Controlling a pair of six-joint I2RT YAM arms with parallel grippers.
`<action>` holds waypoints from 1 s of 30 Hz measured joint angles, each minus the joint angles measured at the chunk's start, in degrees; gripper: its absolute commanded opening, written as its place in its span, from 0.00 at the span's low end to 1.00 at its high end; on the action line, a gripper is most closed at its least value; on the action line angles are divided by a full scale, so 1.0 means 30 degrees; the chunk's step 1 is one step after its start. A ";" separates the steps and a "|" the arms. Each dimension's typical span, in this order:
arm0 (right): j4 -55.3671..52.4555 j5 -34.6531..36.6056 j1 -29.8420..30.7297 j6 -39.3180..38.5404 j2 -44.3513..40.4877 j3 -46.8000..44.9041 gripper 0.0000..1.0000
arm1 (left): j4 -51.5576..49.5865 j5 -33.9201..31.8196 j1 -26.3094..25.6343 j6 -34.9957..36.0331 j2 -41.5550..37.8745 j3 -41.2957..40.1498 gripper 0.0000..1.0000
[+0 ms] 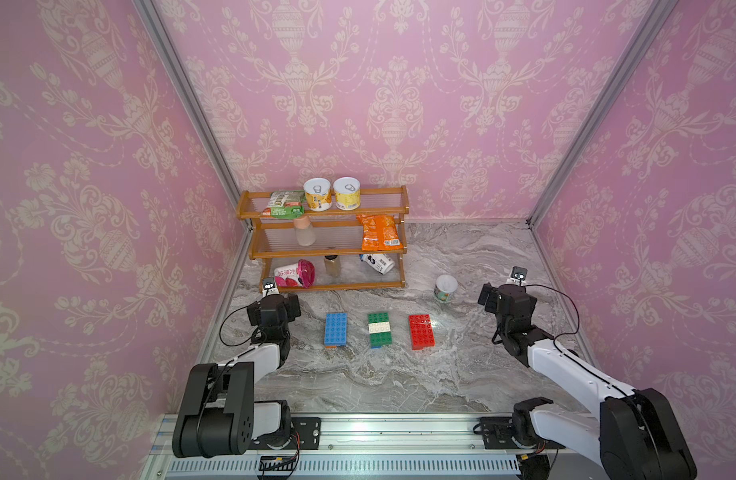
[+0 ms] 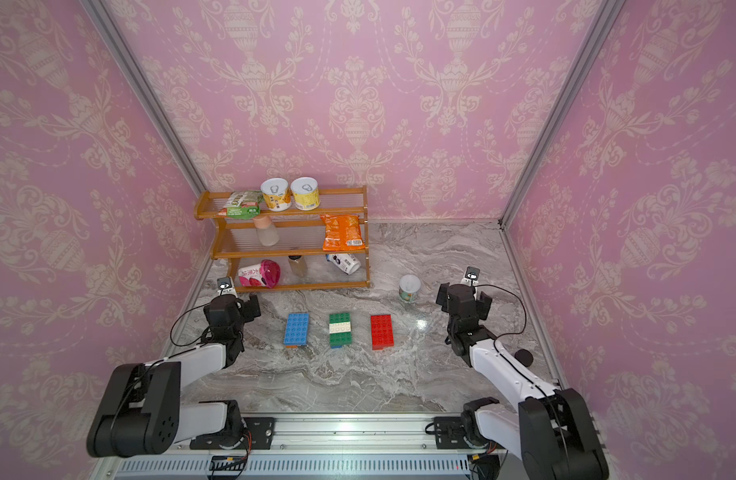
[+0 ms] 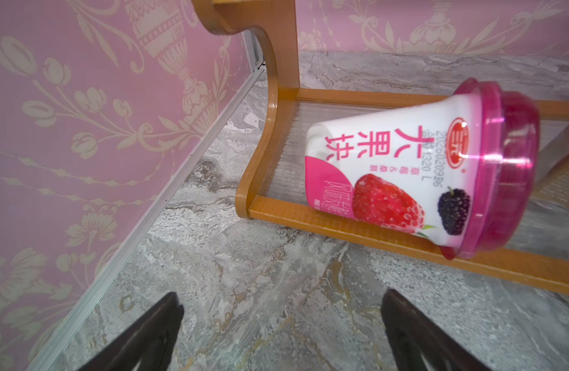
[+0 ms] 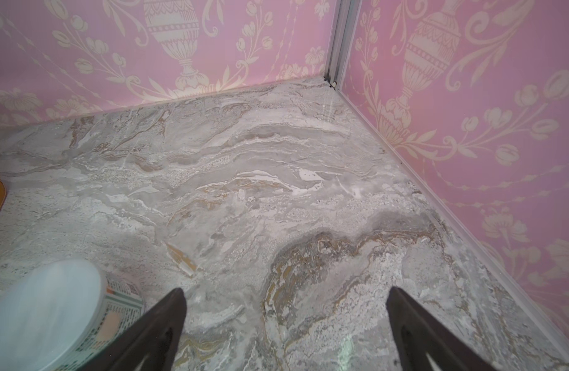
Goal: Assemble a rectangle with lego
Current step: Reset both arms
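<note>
Your left gripper (image 3: pixel 281 308) and right gripper (image 4: pixel 286 305) both stand spread and empty; the toppled yogurt cup (image 3: pixel 389 180) on the wooden rack (image 3: pixel 308 221) reads "大果块", stamped "20260209B6".

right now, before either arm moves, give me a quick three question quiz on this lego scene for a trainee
1. True or false: the left gripper holds a lego stack.
2. Which stack lies between the blue stack and the red stack? A yellow, B green and white, C orange.
3. Fill in: the pink-lidded yogurt cup on the rack's bottom tier lies on its ____.

Key: 1 false, its jaws stand open and empty; 2 B; 3 side.
</note>
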 measured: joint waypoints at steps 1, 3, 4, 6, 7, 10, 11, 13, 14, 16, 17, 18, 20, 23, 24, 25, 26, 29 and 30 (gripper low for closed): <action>0.1122 0.0044 0.0000 -0.0284 0.0335 -0.0299 1.00 | 0.0226 0.0233 0.0000 0.0073 0.0182 0.0000 0.99; 0.3038 0.0044 0.0007 -0.0750 0.0634 -0.1158 1.00 | 0.0481 0.0619 0.0000 0.0168 0.0277 0.0000 0.99; 0.3803 0.0073 0.0000 -0.0969 0.0685 -0.1603 1.00 | 0.0663 0.0809 0.0000 0.0233 0.0270 0.0000 0.99; 0.4670 0.0095 -0.0080 -0.1384 0.0758 -0.2040 1.00 | 0.1086 0.1166 0.0000 0.0393 0.0270 -0.0007 0.99; 0.5093 0.0073 -0.0124 -0.1581 0.0860 -0.2047 1.00 | 0.1275 0.1370 0.0000 0.0474 0.0255 -0.0022 0.99; 0.6579 0.0015 -0.0226 -0.2397 0.1523 -0.2025 1.00 | 0.1865 0.1625 0.0000 0.0546 0.0058 -0.0328 0.99; 0.7038 -0.0036 -0.0233 -0.2645 0.1887 -0.2025 1.00 | 0.2040 0.1625 0.0000 0.0539 -0.0051 -0.0510 0.99; 0.7635 -0.0299 -0.0277 -0.3133 0.2645 -0.1996 1.00 | 0.2120 0.1632 0.0036 0.0539 -0.0168 -0.0707 0.99; 0.7825 -0.0481 -0.0313 -0.3351 0.2936 -0.1996 1.00 | 0.2127 0.1632 0.0044 0.0539 -0.0138 -0.0699 0.99; 0.8378 -0.1005 -0.0430 -0.3577 0.3424 -0.2040 1.00 | 0.2120 0.1647 0.0117 0.0539 -0.0131 -0.0692 0.99; 0.8888 -0.1275 -0.0532 -0.3636 0.3599 -0.2157 1.00 | 0.2113 0.1647 0.0138 0.0539 -0.0117 -0.0692 0.99; 0.9719 -0.1596 -0.0678 -0.3687 0.3825 -0.2419 1.00 | 0.2113 0.1654 0.0138 0.0539 -0.0109 -0.0692 0.99; 1.1417 -0.2084 -0.0984 -0.3730 0.4510 -0.3111 1.00 | 0.2120 0.1792 0.0138 0.0539 -0.0109 -0.0692 0.99; 1.3165 -0.2798 -0.1246 -0.3818 0.5894 -0.3934 1.00 | 0.2120 0.1945 0.0138 0.0539 -0.0109 -0.0692 0.99; 1.3289 -0.3038 -0.1253 -0.3832 0.6127 -0.4036 1.00 | 0.2113 0.1953 0.0138 0.0539 -0.0109 -0.0692 0.99; 1.3413 -0.3315 -0.1268 -0.3869 0.6222 -0.4051 1.00 | 0.2106 0.1960 0.0138 0.0539 -0.0109 -0.0692 0.99; 1.3617 -0.3548 -0.1268 -0.3876 0.6273 -0.4044 1.00 | 0.2106 0.1967 0.0138 0.0539 -0.0109 -0.0692 0.99; 1.4294 -0.4357 -0.1370 -0.3883 0.6302 -0.4036 1.00 | 0.2033 0.2098 0.0138 0.0532 -0.0109 -0.0692 0.99; 1.4557 -0.4619 -0.1435 -0.3883 0.6368 -0.4036 1.00 | 0.1982 0.2186 0.0138 0.0517 -0.0109 -0.0678 0.99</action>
